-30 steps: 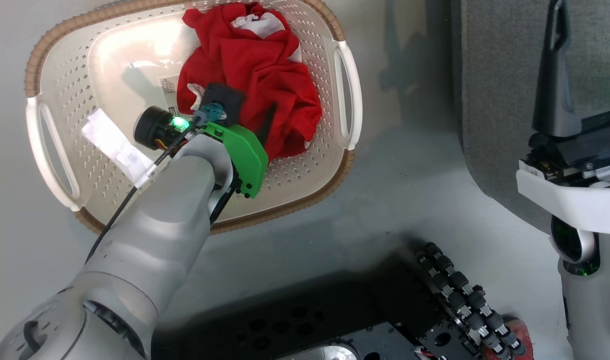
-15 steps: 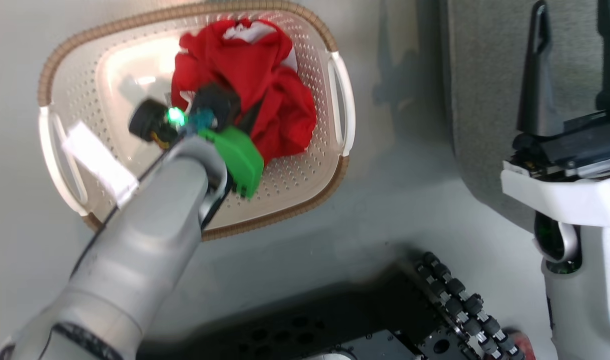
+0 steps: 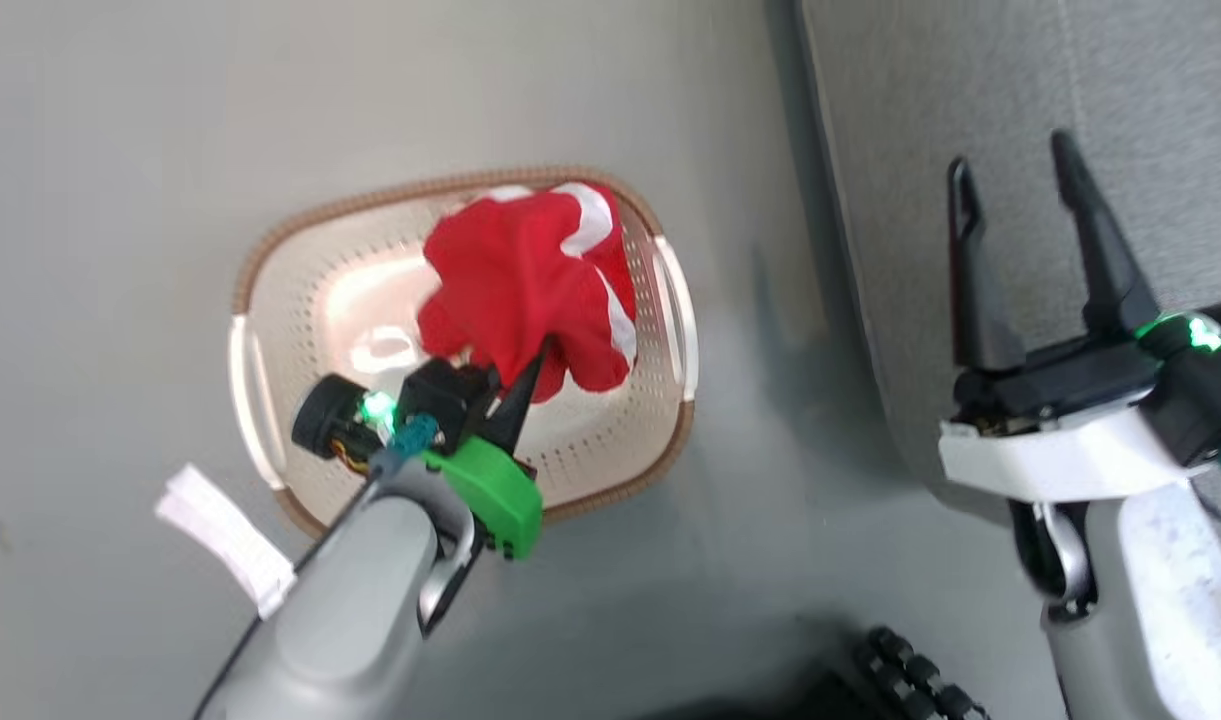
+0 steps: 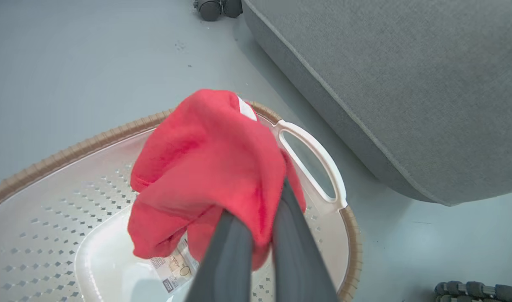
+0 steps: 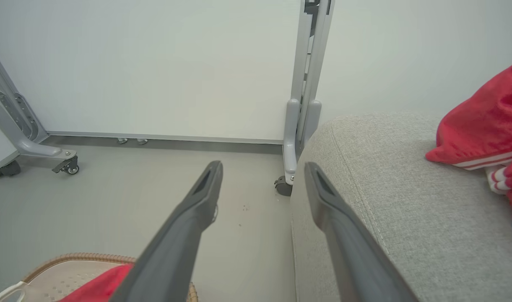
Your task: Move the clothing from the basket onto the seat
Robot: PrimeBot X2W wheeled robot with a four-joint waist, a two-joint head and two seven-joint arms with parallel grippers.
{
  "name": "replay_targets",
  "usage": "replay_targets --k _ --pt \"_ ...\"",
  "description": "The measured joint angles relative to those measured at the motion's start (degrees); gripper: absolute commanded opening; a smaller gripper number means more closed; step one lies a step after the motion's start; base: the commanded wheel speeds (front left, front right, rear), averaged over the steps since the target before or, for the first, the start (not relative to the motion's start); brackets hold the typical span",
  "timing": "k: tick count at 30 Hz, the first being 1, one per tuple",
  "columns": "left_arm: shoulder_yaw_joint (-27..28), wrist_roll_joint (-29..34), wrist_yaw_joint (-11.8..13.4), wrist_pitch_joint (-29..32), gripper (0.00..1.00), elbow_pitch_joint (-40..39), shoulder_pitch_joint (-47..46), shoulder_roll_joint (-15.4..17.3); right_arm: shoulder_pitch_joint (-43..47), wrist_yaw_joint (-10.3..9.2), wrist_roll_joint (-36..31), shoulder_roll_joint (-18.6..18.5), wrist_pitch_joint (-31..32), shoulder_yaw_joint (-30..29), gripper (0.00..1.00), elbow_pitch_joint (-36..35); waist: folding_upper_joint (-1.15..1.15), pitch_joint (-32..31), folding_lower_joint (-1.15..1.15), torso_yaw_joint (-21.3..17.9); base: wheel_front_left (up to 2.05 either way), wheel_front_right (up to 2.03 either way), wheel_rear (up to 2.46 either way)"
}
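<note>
The left gripper (image 3: 525, 380) is clenched on a fold of the red clothing (image 3: 515, 270), which hangs just above the basket (image 3: 310, 290). The pinch looks small; swinging toward the seat (image 3: 970, 80) beside the basket could shake it loose or snag the rim.

The bright red soft cloth garment (image 4: 205, 167) is shown as a matt, slightly fleecy knit; the same napped finish is seen on the second red garment with white stripes (image 5: 482, 121). The cream-white perforated plastic basket (image 4: 50, 235) is moulded smooth and glossy, and its brown rim (image 4: 71, 147) is textured to a woven look. A printed paper label (image 4: 174, 268) is carried inside. The large grey seat cushion (image 4: 406, 84) is covered in coarse matt woven fabric. The grey floor (image 4: 92, 63) is finished smooth with a faint sheen. The long dark fingers (image 5: 184, 235) of the right gripper (image 5: 263, 165) are smooth and matt. The green wrist cover (image 3: 490, 490) is smooth plastic; the grey upright frame (image 5: 312, 63) is painted metal.
</note>
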Motion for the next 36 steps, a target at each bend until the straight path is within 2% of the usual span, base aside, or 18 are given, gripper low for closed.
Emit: replay_targets --k 8,18,26,36 --pt "7.1 5.5 0.2 0.0 0.0 -8.7 10.9 -1.8 7.7 0.0 0.3 0.1 0.0 3.5 1.0 5.5 0.0 -13.2 0.0 1.6 0.0 0.0 0.0" --pt "16.1 6.9 0.1 0.0 0.0 -19.9 18.7 -2.8 12.8 0.0 0.8 -0.9 0.0 8.3 1.0 8.6 0.0 -28.4 0.0 2.3 0.0 0.0 0.0" --pt "17.5 8.2 -0.1 0.0 0.0 -24.9 19.8 -3.2 14.3 0.0 0.8 -1.4 0.0 11.6 1.0 9.1 0.0 -36.9 -0.01 1.6 0.0 0.0 0.0" --pt "14.7 8.2 -0.1 0.0 0.0 -26.6 18.0 -4.3 13.8 0.0 1.1 -1.6 0.0 18.7 1.0 9.2 0.0 -41.4 0.0 0.8 0.0 0.0 0.0"
